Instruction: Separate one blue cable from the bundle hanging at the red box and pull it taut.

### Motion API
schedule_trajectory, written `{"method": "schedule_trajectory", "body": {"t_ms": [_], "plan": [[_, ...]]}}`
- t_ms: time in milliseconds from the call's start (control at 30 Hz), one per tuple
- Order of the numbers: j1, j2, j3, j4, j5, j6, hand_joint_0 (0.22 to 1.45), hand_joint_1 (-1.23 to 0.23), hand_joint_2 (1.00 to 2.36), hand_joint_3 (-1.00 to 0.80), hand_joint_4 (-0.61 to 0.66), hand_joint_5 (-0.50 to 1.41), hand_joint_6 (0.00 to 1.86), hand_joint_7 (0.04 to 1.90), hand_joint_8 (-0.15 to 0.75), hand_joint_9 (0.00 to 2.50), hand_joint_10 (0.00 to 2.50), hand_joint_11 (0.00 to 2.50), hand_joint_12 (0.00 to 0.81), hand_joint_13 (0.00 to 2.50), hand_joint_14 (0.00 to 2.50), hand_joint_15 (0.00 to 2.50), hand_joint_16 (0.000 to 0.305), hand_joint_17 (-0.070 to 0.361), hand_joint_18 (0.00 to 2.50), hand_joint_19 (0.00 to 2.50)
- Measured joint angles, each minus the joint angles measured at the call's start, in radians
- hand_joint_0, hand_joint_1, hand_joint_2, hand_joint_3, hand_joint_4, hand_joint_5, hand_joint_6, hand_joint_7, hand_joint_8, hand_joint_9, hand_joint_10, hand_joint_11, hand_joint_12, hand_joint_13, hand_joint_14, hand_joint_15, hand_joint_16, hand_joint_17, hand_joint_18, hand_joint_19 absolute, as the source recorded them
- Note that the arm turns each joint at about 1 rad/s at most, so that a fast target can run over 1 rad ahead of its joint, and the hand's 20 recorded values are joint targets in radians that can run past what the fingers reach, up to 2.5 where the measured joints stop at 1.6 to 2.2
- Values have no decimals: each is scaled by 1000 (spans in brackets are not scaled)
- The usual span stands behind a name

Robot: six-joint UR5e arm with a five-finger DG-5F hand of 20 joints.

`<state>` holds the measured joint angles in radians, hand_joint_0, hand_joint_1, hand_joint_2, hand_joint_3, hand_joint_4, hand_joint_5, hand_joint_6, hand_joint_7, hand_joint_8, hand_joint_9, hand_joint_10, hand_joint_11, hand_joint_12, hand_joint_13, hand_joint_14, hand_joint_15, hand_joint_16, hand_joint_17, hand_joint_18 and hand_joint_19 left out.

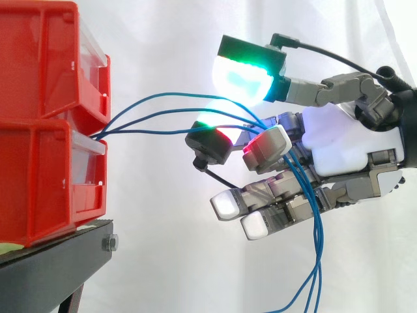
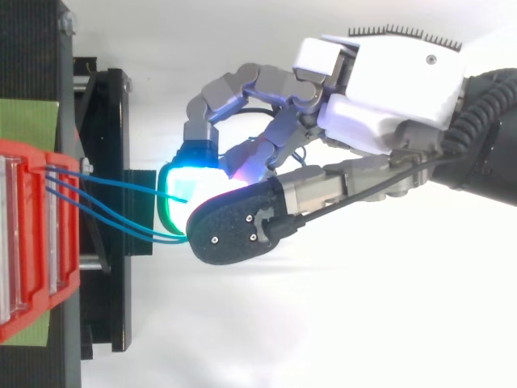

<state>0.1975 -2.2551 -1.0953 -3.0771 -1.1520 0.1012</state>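
Note:
Three blue cables (image 1: 163, 114) leave the gap between the two stacked red bins (image 1: 45, 130) and run right to my hand (image 1: 345, 147). There they bend and hang down past the palm, out of the bottom edge. One curled finger with a red-glowing tip is where the lowest cable (image 1: 176, 131) runs in. The other two cables arch above it and pass behind the same fingertip. One finger with a green-cyan pad (image 1: 244, 77) stretches straight above the cables. From above, the cables (image 2: 121, 187) run from the bin (image 2: 32, 242) in under the hand (image 2: 388, 89).
The bins stand on a black stand (image 1: 58, 254), whose edge sticks out to the right below them. Two lower fingers with white pads (image 1: 228, 203) curl beneath the cables. A white curtain hangs behind.

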Motion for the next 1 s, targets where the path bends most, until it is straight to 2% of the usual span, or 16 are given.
{"method": "schedule_trajectory", "body": {"t_ms": [67,100,200,233,300,400,633,700,1000], "plan": [[0,0,0,0,0,0,687,-771,1021,-169,-14,-167,969,1059,348,1255,12,1190,390,739,16,501,50,112,662,587],[0,0,0,0,0,0,707,-784,1020,-189,-33,-176,981,1003,343,1237,11,1184,389,737,15,500,50,112,661,589],[0,0,0,0,0,0,709,-793,1002,-470,62,-185,976,862,337,1208,10,1187,388,728,15,495,50,112,667,576],[0,0,0,0,0,0,690,-775,1000,-500,86,-185,971,846,341,1209,10,1183,386,725,16,500,49,111,664,582],[0,0,0,0,0,0,607,-734,1000,-500,101,-183,966,815,346,1210,10,1181,389,719,16,500,50,113,654,583],[0,0,0,0,0,0,563,-666,1000,-500,107,-179,952,816,355,1224,11,1171,395,721,16,498,52,116,656,589],[0,0,0,1,7,0,558,-627,1000,-500,108,-172,927,844,355,1244,11,1168,397,725,14,499,52,118,657,596],[0,0,0,0,7,0,606,-631,1000,-500,99,-168,917,908,353,1248,12,1168,391,722,15,503,51,115,646,604],[1,0,0,-3,9,0,631,-767,1018,-138,26,-137,942,1052,356,1293,13,1160,394,736,15,501,52,118,667,602]]}}
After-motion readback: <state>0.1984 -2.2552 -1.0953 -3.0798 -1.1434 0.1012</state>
